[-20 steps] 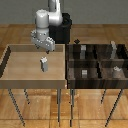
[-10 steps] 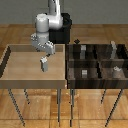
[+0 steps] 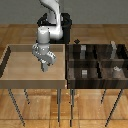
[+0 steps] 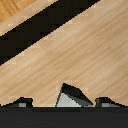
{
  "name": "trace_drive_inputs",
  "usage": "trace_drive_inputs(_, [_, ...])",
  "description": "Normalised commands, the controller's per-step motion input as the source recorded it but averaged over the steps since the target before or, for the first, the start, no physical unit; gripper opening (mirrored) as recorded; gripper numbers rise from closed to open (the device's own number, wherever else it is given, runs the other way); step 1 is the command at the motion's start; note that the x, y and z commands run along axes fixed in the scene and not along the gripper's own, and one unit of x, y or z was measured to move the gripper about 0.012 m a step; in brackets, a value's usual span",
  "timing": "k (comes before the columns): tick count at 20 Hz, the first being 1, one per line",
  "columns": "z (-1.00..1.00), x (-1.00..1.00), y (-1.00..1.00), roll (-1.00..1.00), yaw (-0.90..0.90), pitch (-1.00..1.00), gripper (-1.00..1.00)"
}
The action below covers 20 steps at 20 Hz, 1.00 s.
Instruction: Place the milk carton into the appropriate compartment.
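Gripper (image 3: 45,68) spread around upright milk carton (image 4: 73,96), peaked top toward wrist.

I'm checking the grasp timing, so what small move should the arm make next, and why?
Probably close the fingers. In the wrist view the milk carton sits between the two fingertips of the gripper, apparently not yet clamped. In the exterior view the gripper is low over the light tray.

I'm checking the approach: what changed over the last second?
The gripper came down over the small pale grey-white peaked milk carton in the light wooden tray; the wrist view shows the carton between its fingertips. It is not yet gripped. The dark compartment bin and its contents stayed put.
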Motion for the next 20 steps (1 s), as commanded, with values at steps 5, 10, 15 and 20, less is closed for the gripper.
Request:
trace_drive_inputs(5, [-0.60,0.00,0.00,0.00,0.00,0.00,-1.00])
trace_drive_inputs(10, [0.00,0.00,0.00,0.00,0.00,0.00,-1.00])
trace_drive_inputs(15, [0.00,0.00,0.00,0.00,0.00,0.00,-1.00])
trace_drive_inputs(20, [0.20,0.00,0.00,0.00,0.00,0.00,-1.00])
